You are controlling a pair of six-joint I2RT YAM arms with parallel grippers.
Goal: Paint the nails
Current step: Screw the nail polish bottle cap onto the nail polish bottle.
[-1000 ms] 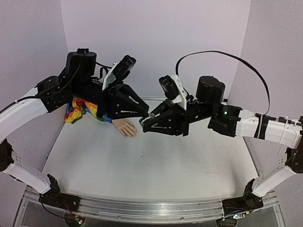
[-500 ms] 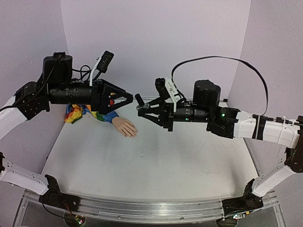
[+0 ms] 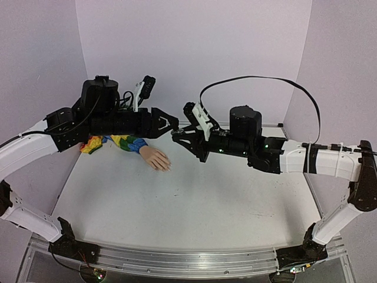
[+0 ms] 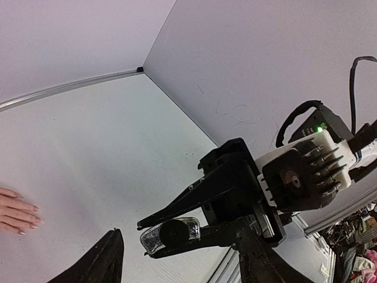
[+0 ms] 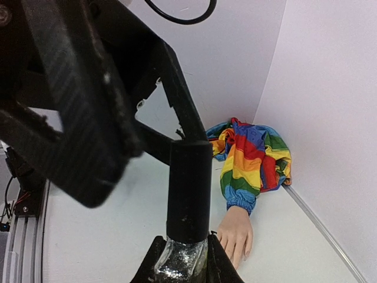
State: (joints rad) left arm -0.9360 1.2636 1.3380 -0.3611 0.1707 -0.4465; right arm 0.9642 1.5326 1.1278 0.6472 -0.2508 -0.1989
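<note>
Both arms are stretched level toward each other above the far middle of the white surface (image 3: 188, 200). The left end effector (image 3: 173, 126) stands open, its fingers apart on either side of the black cap (image 5: 188, 188) of a glittery glass bottle (image 4: 150, 239), which is clamped in the right end effector (image 3: 178, 139). The pale plastic hand (image 3: 156, 159) is laid flat at the far left, nails (image 4: 34, 219) toward the right, its rainbow fabric sleeve (image 5: 253, 159) bunched against the lilac wall (image 3: 194, 47).

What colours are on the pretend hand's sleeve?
The sleeve has rainbow stripes, clearest in the right wrist view.
</note>
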